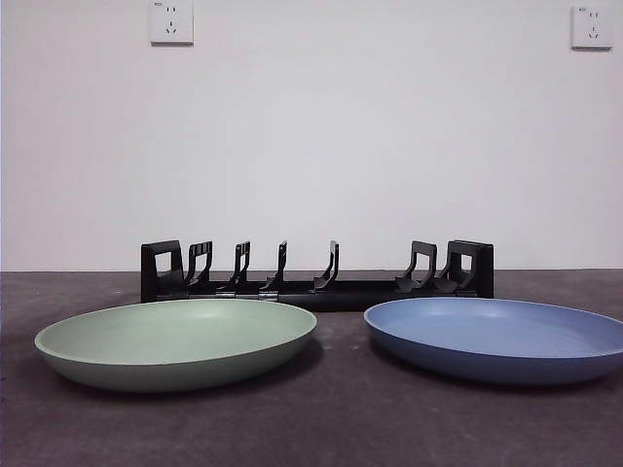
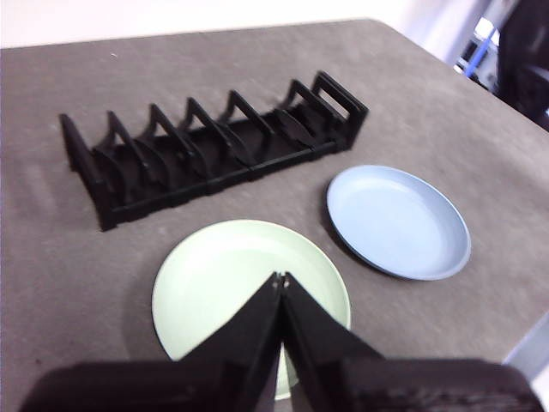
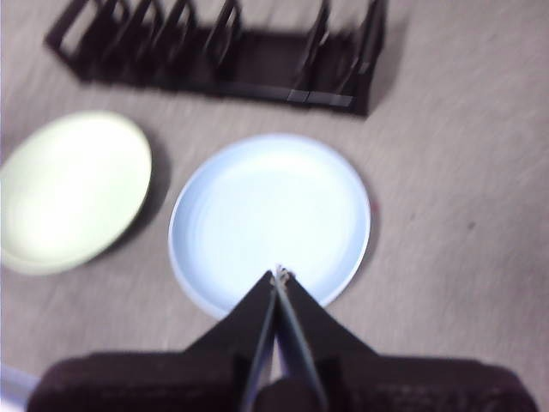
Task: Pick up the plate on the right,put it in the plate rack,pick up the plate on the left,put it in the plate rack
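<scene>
The black plate rack (image 1: pixel 316 277) is flanked in front by a green plate (image 1: pixel 175 342) and a blue plate (image 1: pixel 498 338). Both the left end effector (image 2: pixel 281 277) and the right end effector (image 3: pixel 278 275) are held closed, empty.

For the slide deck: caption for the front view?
Green plate and blue plate lie flat before the empty black rack; no gripper in view.

plate rack (image 1: pixel 316 277): black moulded plastic, faint sheen on the prongs
green plate (image 1: pixel 177 341): smooth, matt pale green, plastic-looking, under the left gripper (image 2: pixel 280 276) jaws
blue plate (image 1: pixel 501 336): smooth, satin blue, soft sheen, under the right gripper (image 3: pixel 279 273) jaws
table (image 1: pixel 331 418): dark grey-brown, matt, finely rough
jaws: matt black
wall (image 1: pixel 311 136): flat matt white
</scene>
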Action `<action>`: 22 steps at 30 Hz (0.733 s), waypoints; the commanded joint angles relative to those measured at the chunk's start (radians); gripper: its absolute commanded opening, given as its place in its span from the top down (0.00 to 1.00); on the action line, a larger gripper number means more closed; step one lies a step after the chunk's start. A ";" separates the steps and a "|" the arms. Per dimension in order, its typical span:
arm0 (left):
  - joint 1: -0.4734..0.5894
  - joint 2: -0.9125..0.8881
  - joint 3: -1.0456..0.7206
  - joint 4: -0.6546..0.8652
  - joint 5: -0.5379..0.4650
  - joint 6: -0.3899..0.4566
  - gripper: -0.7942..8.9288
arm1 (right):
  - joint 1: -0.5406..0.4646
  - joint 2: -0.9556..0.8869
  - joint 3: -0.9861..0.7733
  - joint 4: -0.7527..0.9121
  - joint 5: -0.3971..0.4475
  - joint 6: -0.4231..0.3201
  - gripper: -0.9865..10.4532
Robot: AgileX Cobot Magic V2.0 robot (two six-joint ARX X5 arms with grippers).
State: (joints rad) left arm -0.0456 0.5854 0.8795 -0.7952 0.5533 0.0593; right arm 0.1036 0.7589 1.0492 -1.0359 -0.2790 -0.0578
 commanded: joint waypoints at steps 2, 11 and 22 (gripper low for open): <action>-0.028 0.004 0.003 -0.006 0.005 0.028 0.92 | 0.001 0.024 0.016 -0.036 -0.006 -0.059 0.92; -0.075 0.085 0.110 -0.003 0.083 0.056 0.27 | 0.001 0.027 0.027 -0.027 -0.014 -0.035 0.28; -0.321 0.229 0.160 0.003 0.080 0.169 0.27 | 0.001 0.374 0.027 0.059 -0.016 0.006 0.29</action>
State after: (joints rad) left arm -0.3519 0.8127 1.0382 -0.7990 0.6319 0.1978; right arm 0.1036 1.1038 1.0733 -0.9855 -0.2955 -0.0628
